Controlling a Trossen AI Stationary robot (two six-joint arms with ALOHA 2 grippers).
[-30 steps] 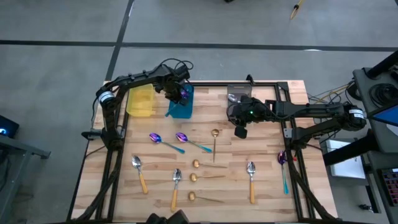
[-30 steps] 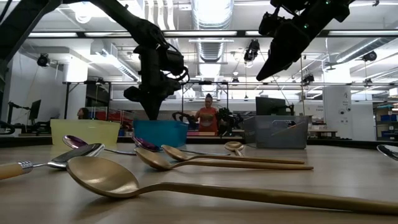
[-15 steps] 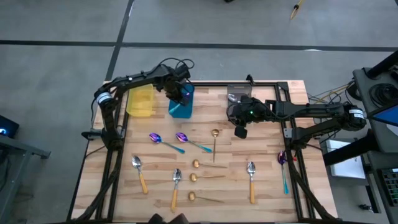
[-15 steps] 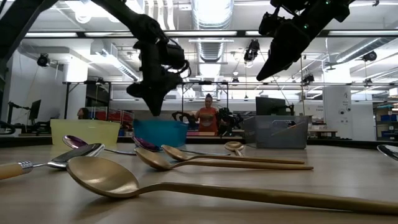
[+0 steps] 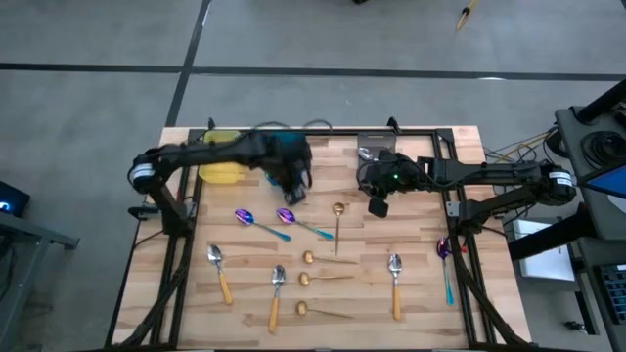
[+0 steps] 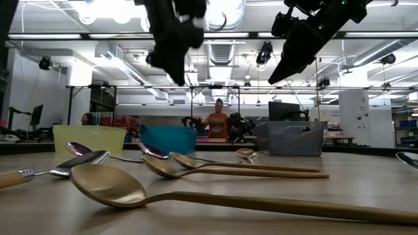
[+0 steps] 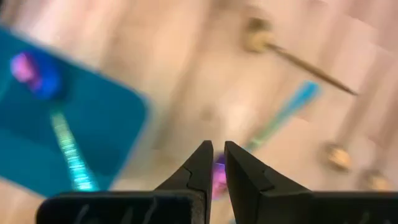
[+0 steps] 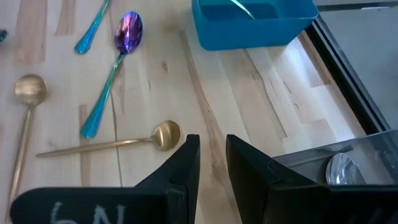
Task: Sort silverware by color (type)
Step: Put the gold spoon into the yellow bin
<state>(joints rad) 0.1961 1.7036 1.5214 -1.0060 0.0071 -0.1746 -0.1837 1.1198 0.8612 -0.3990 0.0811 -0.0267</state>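
Now your left gripper (image 5: 296, 186) hangs high above and a little behind the purple spoon (image 5: 302, 224), whose bowl lies directly ahead of and below the fingertips. That spoon's long axis runs diagonally away from the gripper toward the right arm's side, teal handle trailing. In the left wrist view the 2 fingers (image 7: 200, 163) sit nearly together, with only a thin slit between them and nothing held; a purple blur shows straight beyond the tips. You would need to spread them and turn them across the handle before closing.

A second purple spoon (image 5: 259, 223) lies parallel, just to the outer side of the first. Both are clearly nearer your left gripper than your right. The gold spoon (image 5: 337, 225) lies between the 2 arms, lengthwise toward the table's near edge.

Your right gripper (image 5: 378, 204) waits high by the grey bin (image 8: 348, 163), fingers a narrow gap apart and empty.

Compared with 1 second ago, the left gripper has left the blue bin (image 5: 290, 149), where it was poised over the rim, and swung out over the table toward the spoons, rising in the low view. A purple spoon (image 7: 53, 112) lies in that bin. The right arm has not moved.
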